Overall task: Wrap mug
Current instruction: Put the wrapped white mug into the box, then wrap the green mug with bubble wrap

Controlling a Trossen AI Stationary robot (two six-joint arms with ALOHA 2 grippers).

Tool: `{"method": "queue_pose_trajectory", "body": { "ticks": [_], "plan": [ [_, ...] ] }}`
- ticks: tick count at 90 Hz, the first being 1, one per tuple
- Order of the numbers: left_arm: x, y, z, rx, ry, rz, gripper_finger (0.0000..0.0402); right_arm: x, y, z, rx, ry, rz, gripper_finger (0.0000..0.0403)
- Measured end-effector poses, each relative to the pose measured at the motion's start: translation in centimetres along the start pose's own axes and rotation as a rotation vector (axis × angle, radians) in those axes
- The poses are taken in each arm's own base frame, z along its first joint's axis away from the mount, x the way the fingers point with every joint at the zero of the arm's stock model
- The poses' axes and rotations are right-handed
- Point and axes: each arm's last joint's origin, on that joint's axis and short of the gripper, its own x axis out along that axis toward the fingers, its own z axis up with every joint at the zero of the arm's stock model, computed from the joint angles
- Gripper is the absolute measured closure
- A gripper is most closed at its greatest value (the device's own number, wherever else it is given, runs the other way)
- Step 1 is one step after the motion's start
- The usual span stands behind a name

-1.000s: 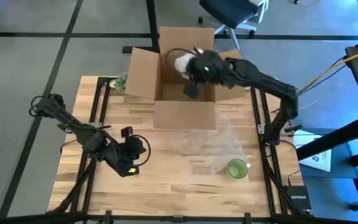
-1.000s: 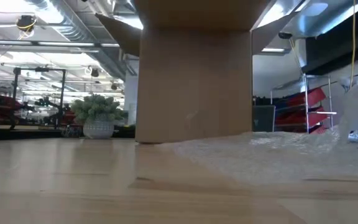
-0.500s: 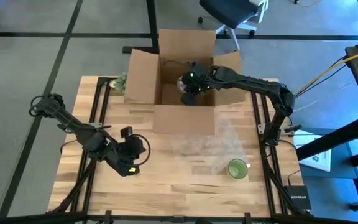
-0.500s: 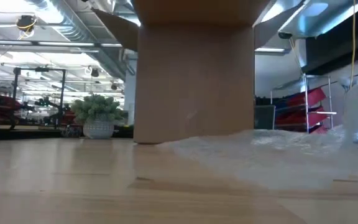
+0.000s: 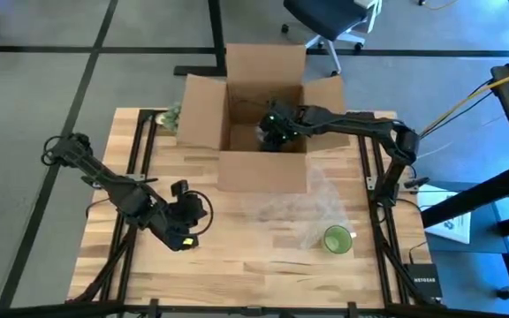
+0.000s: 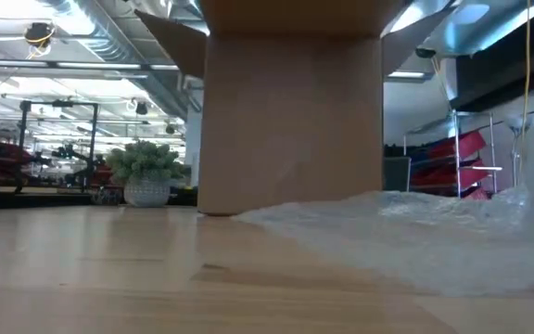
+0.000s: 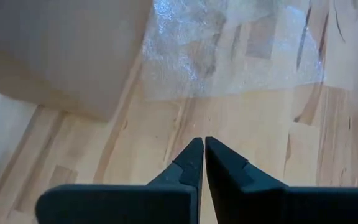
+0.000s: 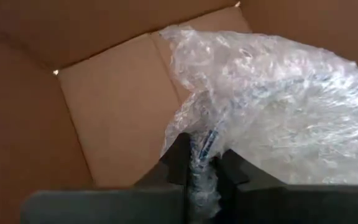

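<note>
Inside the open cardboard box [image 5: 263,106], the right gripper [image 8: 202,167] is clamped on a fold of the bubble-wrapped bundle [image 8: 272,106], which lies on the box floor. The left gripper [image 7: 203,149], jaws together, hangs over the wooden table [image 5: 228,256], where loose bubble wrap [image 5: 294,208] and a green cup [image 5: 338,239] lie; an office chair [image 5: 330,18] stands beyond.

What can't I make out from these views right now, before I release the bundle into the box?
- Mug: hidden by the bubble-wrap bundle in the right wrist view.
- Bundle: hidden by the right gripper in the high view.
- Box interior: blocked by the cardboard box wall in the low view.
- Green cup: contents too small, high view.
</note>
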Motion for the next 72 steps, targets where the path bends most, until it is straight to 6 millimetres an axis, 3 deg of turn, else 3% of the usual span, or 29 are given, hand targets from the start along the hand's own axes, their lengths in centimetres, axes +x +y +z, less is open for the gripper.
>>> {"method": "queue_pose_trajectory", "body": {
  "ticks": [24, 37, 44, 53, 72],
  "plan": [
    [0.0, 0.0, 0.0, 0.001, 0.001, -0.001, 0.0402, 2.0, 0.0, -1.0, 0.085, 0.004, 0.021, 0.0293],
    [0.0, 0.0, 0.0, 0.008, 0.010, -0.012, 0.0402, 1.4, 0.1, -0.3, 0.061, 0.001, 0.051, 0.0230],
    [0.0, 0.0, 0.0, 0.008, 0.010, -0.012, 0.0402, -0.2, 0.2, 0.8, 0.050, -0.008, 0.064, 0.0204],
    [0.0, 0.0, 0.0, 0.015, 0.010, -0.012, 0.0402, -4.5, 0.6, 2.7, 0.004, -0.093, 0.077, 0.0183],
    [0.0, 0.0, 0.0, 0.024, 0.010, -0.011, 0.0402, -11.0, 2.9, 4.2, -0.073, -0.180, 0.125, 0.0177]
  ]
}}
